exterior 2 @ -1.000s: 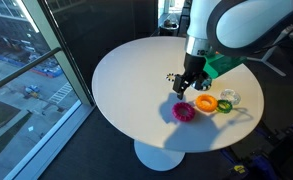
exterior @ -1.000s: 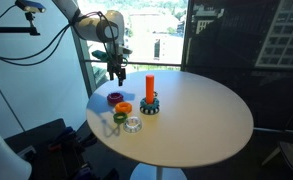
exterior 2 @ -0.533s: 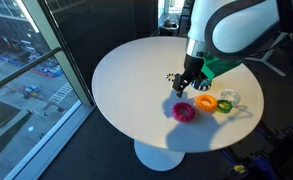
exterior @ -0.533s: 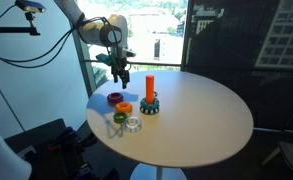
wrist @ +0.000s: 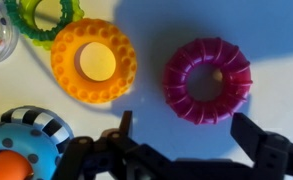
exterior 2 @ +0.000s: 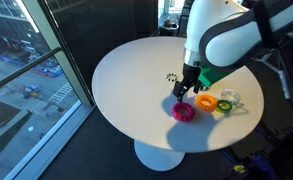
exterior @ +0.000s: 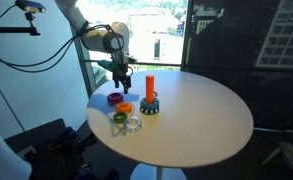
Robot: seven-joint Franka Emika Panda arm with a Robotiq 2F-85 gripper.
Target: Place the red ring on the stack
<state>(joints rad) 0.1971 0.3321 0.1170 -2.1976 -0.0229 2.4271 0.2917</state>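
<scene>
The fingers [wrist: 250, 135] of the gripper [wrist: 186, 138] stood spread wide, holding nothing. The red ring [wrist: 208, 80] lay flat, hole upward, just ahead of the gap between them, nearer one finger. The orange ring [wrist: 94, 62] sat just beside the red ring without touching it, with the stack [wrist: 16, 152] near on that same side. The gripper probably needed to centre over the red ring before descending.

round white table [exterior: 201, 120], big windows [exterior 2: 26, 50], daylight, city view outside.
</scene>
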